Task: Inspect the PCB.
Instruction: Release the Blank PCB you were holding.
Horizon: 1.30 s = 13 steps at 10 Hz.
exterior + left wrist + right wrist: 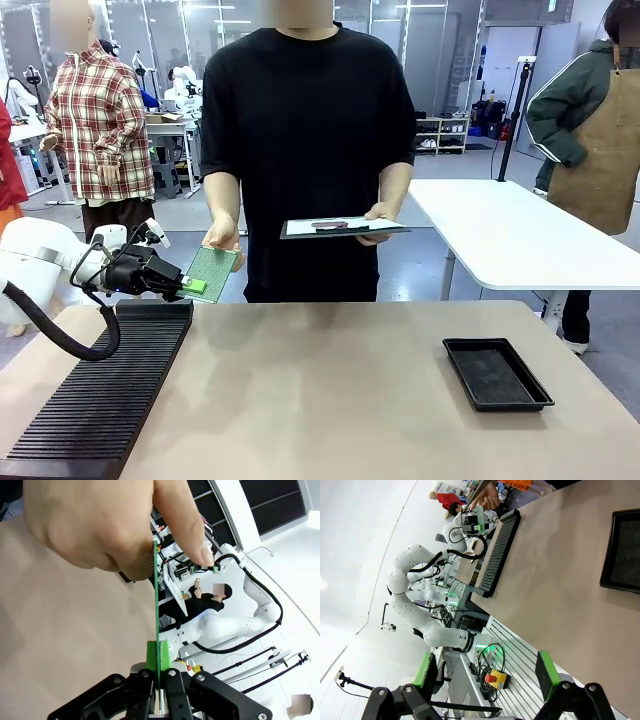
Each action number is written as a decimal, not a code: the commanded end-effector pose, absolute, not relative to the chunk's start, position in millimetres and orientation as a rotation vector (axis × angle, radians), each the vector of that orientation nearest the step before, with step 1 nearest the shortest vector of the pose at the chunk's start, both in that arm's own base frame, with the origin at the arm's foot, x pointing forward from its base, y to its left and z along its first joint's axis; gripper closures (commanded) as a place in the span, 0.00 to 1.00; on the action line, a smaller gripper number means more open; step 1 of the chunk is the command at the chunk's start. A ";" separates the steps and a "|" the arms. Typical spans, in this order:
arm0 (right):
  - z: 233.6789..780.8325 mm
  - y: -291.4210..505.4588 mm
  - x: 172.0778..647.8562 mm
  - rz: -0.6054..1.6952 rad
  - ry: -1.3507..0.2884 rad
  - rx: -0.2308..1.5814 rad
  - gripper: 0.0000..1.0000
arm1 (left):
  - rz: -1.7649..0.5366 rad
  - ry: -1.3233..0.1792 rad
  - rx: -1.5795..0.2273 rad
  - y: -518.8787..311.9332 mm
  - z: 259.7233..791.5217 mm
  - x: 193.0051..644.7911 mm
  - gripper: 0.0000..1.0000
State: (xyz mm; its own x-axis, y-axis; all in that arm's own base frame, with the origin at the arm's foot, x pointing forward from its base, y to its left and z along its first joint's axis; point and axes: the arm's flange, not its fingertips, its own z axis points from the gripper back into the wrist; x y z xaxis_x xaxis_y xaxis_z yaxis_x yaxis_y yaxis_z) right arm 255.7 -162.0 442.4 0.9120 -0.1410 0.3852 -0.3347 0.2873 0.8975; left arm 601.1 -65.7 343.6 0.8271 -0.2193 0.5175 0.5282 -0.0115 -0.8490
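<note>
left gripper (192, 287) was clamped on the near edge of the PCB (211, 270) | board was in the air, person's hand (222, 236) holding its far edge | right gripper (485, 671) was open, empty | PCB judged thin, light, stiff, fragile: best gripped by its bare edges
</note>
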 end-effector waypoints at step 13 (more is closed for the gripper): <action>442.3 -164.0 254.3 0.155 -0.446 1.286 0.00 | -0.623 -0.273 -1.482 -65.1 346.3 600.3 0.66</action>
